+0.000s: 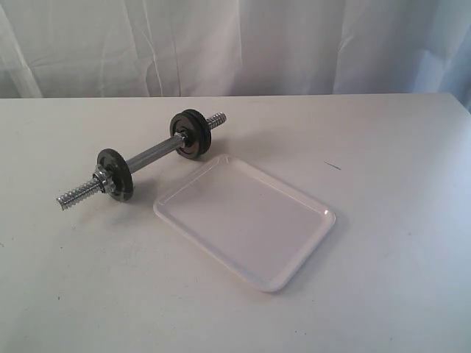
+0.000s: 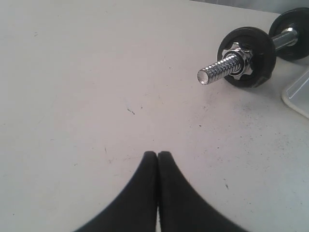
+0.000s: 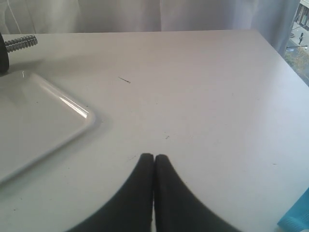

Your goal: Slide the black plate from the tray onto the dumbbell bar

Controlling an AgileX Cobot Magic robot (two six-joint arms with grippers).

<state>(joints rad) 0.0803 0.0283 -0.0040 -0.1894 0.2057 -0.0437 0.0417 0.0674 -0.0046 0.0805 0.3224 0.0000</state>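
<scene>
The dumbbell bar (image 1: 151,156) lies on the white table, left of the tray (image 1: 243,220), whose floor is bare. One flat black disc (image 1: 115,175) with a silver collar sits near the bar's near threaded end (image 2: 219,69). Two black discs (image 1: 193,132) stand side by side near the far end; I cannot tell which disc is the black plate. My left gripper (image 2: 158,153) is shut on nothing over bare table short of the near threaded end. My right gripper (image 3: 154,156) is shut and empty, beside the tray's corner (image 3: 87,116). Neither gripper shows in the exterior view.
A white curtain (image 1: 235,44) hangs behind the table. The table's far right corner (image 3: 258,34) shows in the right wrist view, with a blue object (image 3: 295,217) at the picture's bottom right. The tray's corner (image 2: 299,94) lies by the near disc.
</scene>
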